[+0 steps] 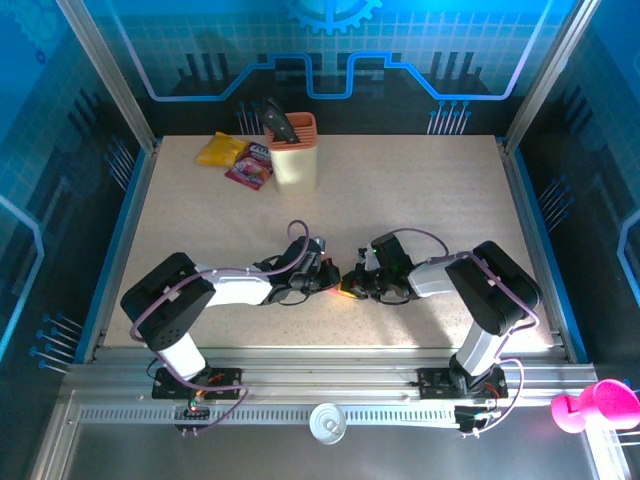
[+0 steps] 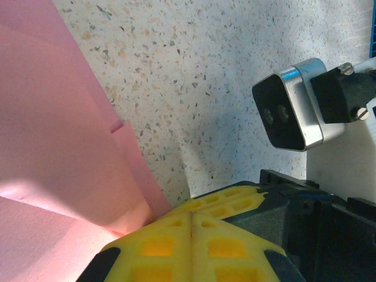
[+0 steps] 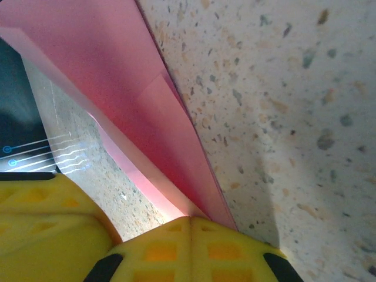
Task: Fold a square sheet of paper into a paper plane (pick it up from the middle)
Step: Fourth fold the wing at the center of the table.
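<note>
The square sheet of paper (image 2: pixel 59 147) is pink-red and folded into overlapping layers, lying low over the speckled table. In the right wrist view the folded sheet of paper (image 3: pixel 147 88) narrows straight into my right gripper (image 3: pixel 191 218), which is shut on its end. My left gripper (image 2: pixel 191 214) is shut, its yellow pads pressed together with no paper showing in the seam. The paper runs just past its left side. From above, the left gripper (image 1: pixel 335 280) and right gripper (image 1: pixel 358 283) meet tip to tip at the table's middle front, hiding most of the paper.
At the back left stand a peach holder (image 1: pixel 293 152) with a black tool in it, a yellow packet (image 1: pixel 221 150) and a purple-pink packet (image 1: pixel 250 167). The right wrist's camera housing (image 2: pixel 291 111) hangs close by the left gripper. Open tabletop (image 1: pixel 430 200) lies behind both arms.
</note>
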You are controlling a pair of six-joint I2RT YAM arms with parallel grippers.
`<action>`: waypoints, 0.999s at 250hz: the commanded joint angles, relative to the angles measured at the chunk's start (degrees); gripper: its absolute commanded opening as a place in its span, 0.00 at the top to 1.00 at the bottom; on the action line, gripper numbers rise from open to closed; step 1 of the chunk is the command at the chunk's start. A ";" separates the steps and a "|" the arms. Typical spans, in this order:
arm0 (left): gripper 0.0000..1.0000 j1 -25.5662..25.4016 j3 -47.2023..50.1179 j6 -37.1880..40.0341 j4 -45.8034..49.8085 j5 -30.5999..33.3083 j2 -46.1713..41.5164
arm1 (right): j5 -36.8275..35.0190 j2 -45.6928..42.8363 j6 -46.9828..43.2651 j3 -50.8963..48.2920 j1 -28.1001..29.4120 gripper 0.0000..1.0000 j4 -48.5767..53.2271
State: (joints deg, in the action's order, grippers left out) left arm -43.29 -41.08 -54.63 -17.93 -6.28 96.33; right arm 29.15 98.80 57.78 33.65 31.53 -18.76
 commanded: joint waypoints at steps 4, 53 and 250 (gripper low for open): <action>1.00 -0.37 0.30 -2.07 -0.79 1.80 5.46 | -4.19 3.70 -1.77 -3.50 0.05 1.00 8.46; 1.00 0.31 2.59 -6.80 -4.58 2.89 7.56 | -4.98 3.68 -1.43 -3.96 -0.33 1.00 10.02; 1.00 12.35 5.23 -3.09 -1.78 1.46 7.74 | -9.22 7.94 -1.25 -2.35 -1.11 1.00 21.25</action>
State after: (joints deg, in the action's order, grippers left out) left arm -34.44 -37.71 -61.54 -28.80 -7.81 102.85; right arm 29.36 99.79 56.77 35.38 31.27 -14.11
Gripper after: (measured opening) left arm 0.051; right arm 0.061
